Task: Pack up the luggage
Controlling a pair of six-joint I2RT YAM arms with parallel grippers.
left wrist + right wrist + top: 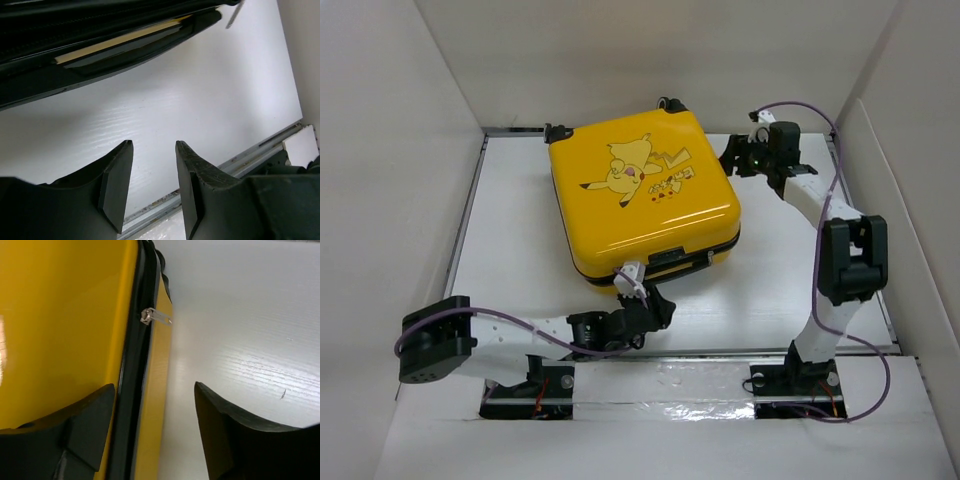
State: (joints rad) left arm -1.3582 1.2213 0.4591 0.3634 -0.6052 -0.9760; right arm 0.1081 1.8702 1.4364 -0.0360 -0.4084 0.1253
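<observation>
The luggage [640, 190] lies flat and shut on the tabletop [520, 250], printed shell up, which suggests the packing is down to closing the black zipper seam around its edge. Each arm is set against a different side of that seam, probably so one can steady the case while the other works a slider.

The left arm [490, 335] stays low. Its elbow is thrown far out to the left, its forearm runs along the near edge of the tabletop, and its wrist is turned up toward the case's near side. The left jaws are partly open with only bare tabletop between them and hold nothing. The dark rim of the case crosses just ahead of and above their tips.

The right arm [840, 250] rises from its base, bends at the elbow and reaches to the far right corner, with its wrist turned in toward the case's side. The right jaws are spread wide and empty. One finger sits over the yellow shell and the other over the tabletop, so the seam runs up between them. A small metal zipper pull [157, 316] lies ahead of the tips, still apart from them.
</observation>
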